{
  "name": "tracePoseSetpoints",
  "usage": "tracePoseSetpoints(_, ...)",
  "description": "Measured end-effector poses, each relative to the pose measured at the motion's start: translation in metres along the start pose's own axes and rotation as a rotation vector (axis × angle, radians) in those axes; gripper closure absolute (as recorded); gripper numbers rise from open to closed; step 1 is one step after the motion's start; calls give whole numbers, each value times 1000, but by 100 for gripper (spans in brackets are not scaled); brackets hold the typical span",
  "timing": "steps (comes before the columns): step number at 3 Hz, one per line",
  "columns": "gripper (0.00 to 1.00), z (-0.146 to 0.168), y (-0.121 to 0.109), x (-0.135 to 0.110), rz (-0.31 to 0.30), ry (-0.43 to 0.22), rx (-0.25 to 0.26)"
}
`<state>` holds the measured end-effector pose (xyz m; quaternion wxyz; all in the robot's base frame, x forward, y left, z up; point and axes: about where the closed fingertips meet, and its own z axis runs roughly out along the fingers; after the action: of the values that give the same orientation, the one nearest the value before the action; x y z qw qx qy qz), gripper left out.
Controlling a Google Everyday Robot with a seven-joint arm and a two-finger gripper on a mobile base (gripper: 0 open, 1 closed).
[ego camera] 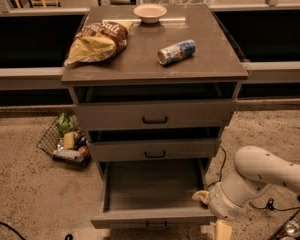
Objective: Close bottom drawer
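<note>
The bottom drawer (155,184) is the lowest of three grey-brown drawers and stands pulled far out. Its wide shallow tray is empty. Its slim front panel (140,218) with a small dark bar handle (155,226) lies near the bottom edge of the view. My gripper (211,213) is at the end of the white arm (265,171), low at the drawer's front right corner, close against the panel's right end. Part of it is cut off by the bottom edge of the view.
The middle drawer (155,149) and the top drawer (155,115) each stand slightly out. On the cabinet top lie a chip bag (97,41), a can (176,51) on its side and a bowl (150,12). A wire basket (65,141) of items sits on the floor at left. Cables (265,204) run at right.
</note>
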<state>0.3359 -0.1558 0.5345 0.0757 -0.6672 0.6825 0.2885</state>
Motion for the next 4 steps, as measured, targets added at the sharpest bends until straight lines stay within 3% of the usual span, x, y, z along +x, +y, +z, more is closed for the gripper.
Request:
tracePoseSetpoints(3, 0, 179, -61, 79, 30, -104, -191)
tracePoseSetpoints(4, 0, 179, -61, 79, 30, -104, -191)
